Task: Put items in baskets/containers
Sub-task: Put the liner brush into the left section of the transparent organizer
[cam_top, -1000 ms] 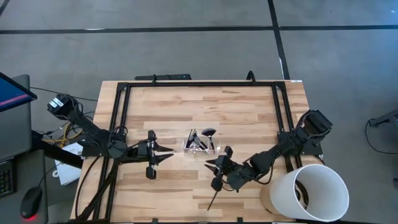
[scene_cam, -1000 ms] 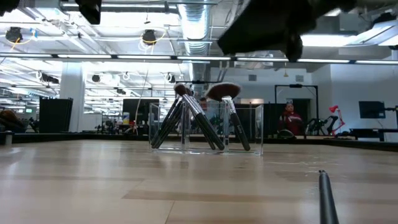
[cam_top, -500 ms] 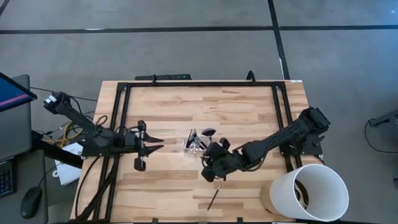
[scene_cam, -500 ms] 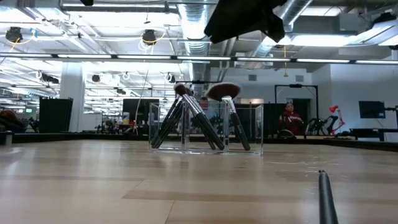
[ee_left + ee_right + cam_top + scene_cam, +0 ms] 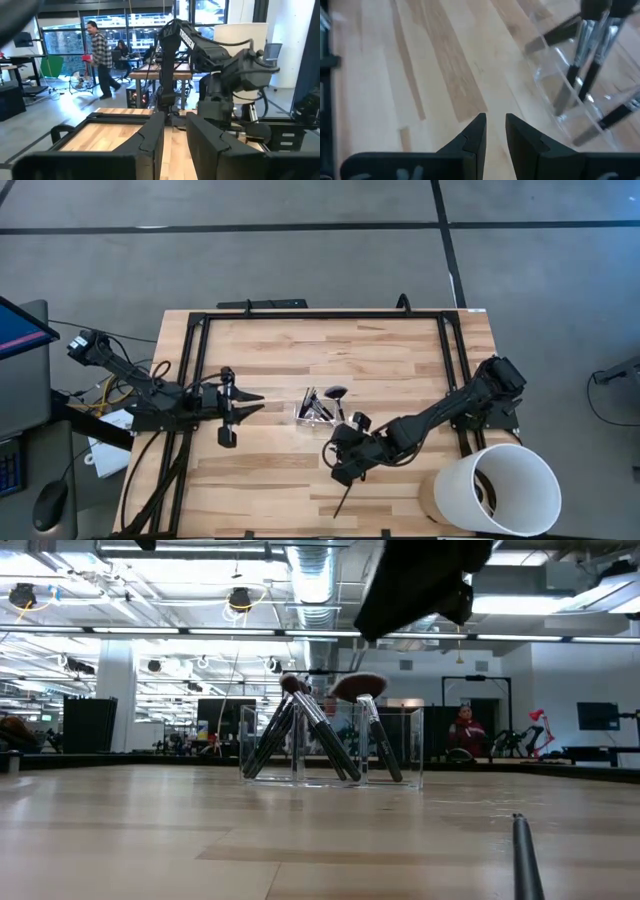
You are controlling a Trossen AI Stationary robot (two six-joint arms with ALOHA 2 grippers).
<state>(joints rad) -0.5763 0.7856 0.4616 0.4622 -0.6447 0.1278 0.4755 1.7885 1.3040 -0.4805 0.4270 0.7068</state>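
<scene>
Leaning together in the clear tray [image 5: 322,420] near the middle of the tabletop [image 5: 300,350], a cluster of dark-handled brushes [image 5: 317,408], a wide dark-headed one among them. Lying alone on the bare wood nearer the front edge and apart from the tray, one more brush [image 5: 343,502]. Hovering above the wood just beside the tray, between it and the lone brush, the right hand [image 5: 335,464], fingers [image 5: 475,135] parted by a narrow gap and grasping nothing; waiting off to the tray's left, the left hand [image 5: 258,400], likewise slightly parted and empty.
</scene>
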